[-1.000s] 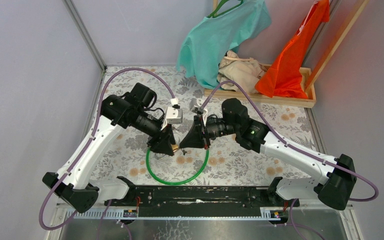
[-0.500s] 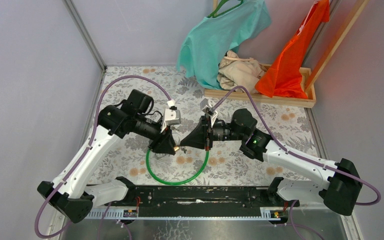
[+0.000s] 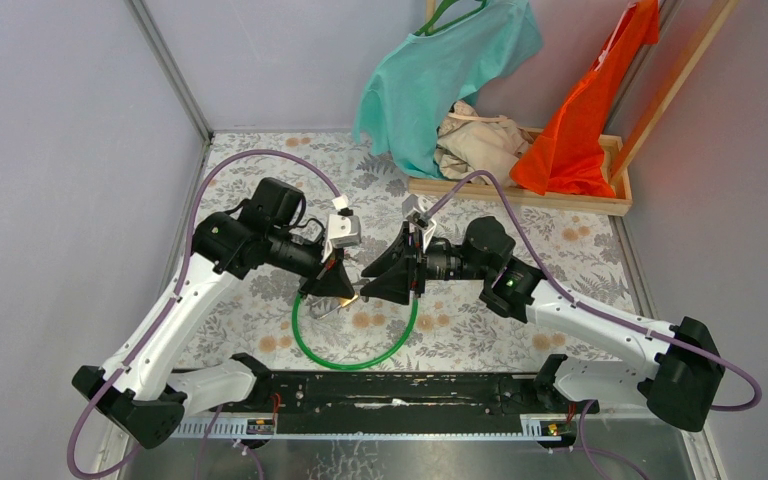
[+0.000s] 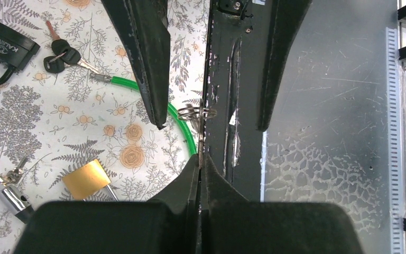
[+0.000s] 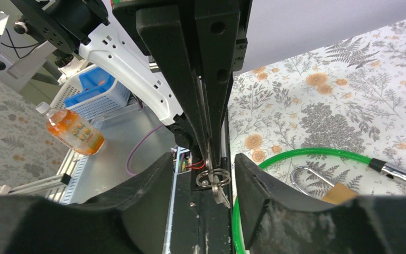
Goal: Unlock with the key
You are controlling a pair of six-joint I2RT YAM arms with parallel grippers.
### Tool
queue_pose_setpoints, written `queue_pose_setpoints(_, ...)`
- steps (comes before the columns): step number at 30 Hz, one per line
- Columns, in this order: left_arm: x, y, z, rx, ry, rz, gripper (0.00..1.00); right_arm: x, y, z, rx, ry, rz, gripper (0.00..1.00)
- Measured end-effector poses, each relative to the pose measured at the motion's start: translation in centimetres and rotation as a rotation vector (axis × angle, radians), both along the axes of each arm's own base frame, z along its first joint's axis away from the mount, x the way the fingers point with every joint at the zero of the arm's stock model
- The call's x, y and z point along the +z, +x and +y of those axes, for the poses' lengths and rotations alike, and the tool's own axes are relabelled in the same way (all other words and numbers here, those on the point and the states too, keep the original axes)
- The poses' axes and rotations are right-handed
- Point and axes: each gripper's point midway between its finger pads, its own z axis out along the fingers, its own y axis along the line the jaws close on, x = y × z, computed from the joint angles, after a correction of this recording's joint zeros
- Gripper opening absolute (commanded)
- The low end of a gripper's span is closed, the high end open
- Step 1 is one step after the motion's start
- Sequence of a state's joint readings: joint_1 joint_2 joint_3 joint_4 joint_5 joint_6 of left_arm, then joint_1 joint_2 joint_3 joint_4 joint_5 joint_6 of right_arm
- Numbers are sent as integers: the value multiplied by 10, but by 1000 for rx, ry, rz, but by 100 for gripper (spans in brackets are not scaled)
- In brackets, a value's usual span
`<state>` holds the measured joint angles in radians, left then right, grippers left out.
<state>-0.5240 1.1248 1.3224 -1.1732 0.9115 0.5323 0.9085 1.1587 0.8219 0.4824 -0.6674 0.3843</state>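
**A:** Walls?

**B:** Plain and pale, grey-lilac all round: left wall (image 3: 60, 150), back wall (image 3: 280, 60), right wall (image 3: 740, 200). Metal post (image 3: 170, 70) running up the far left corner.

**A:** And below?

**B:** Table under a floral cloth (image 3: 585, 235), grey ferns and orange blooms. Scratched metal sheet (image 4: 338, 106) along the near edge.

**A:** Any furniture?

**B:** Wooden tray (image 3: 560, 200) at the far right, heaped with a beige cloth (image 3: 480, 140). Teal shirt (image 3: 430, 70) on a green hanger (image 3: 450, 12) above it, orange garment (image 3: 590, 120) just beside. Wooden slat (image 3: 680, 80) leaning by the right wall.

**A:** Off the table?

**B:** White-and-blue basket (image 5: 92, 92), with a bottle of orange drink (image 5: 74, 129) just beside it.

**A:** Light?

**B:** Even and soft, faint shadows only.
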Motion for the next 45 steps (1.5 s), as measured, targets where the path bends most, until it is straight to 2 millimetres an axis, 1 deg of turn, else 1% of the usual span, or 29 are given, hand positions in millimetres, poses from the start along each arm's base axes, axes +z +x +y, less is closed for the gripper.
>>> queue_pose_setpoints(3, 0, 1, 0, -12, -1, -22, 0, -2, 2, -3, 1, -8, 14, 63)
queue_pose_setpoints(7, -2, 1, 1, -26, 2, -39, 0, -1, 10, -11, 12, -9, 30, 50)
queue_pose_setpoints(9, -3, 1, 2, -31, 5, -40, 0, 1, 9, -12, 37, -9, 34, 44)
queue_pose_setpoints(11, -5, 1, 2, -36, 14, -31, 0, 5, 7, -10, 63, -7, 32, 41)
queue_pose_setpoints(14, -8, 1, 2, -42, 24, -19, 0, 6, 6, -8, 85, -9, 28, 34)
queue_pose_setpoints(22, -7, -1, 3, -45, 29, -15, 0, 4, 5, -3, 132, -24, 33, 33)
queue_pose_setpoints(24, -6, -1, 3, -46, 27, -19, 0, 3, 5, -3, 132, -26, 32, 31)
queue_pose_setpoints(27, -5, 0, 3, -46, 27, -19, 0, 1, 6, -2, 131, -29, 30, 24)
queue_pose_setpoints(29, -5, 0, 3, -46, 27, -18, 0, 0, 7, -2, 131, -32, 33, 14)
queue_pose_setpoints(30, -5, 1, 2, -46, 28, -16, 0, -1, 7, -2, 131, -36, 36, 6)
queue_pose_setpoints(31, -6, 1, 2, -46, 29, -16, 0, -2, 7, -2, 131, -38, 36, 0)
queue_pose_setpoints(39, -8, 0, 3, -41, 44, 5, 0, -6, 8, -1, 131, -54, 41, 0)
queue_pose_setpoints(45, -8, 1, 3, -31, 48, 18, 9, -7, 8, -1, 130, -57, 45, 0)
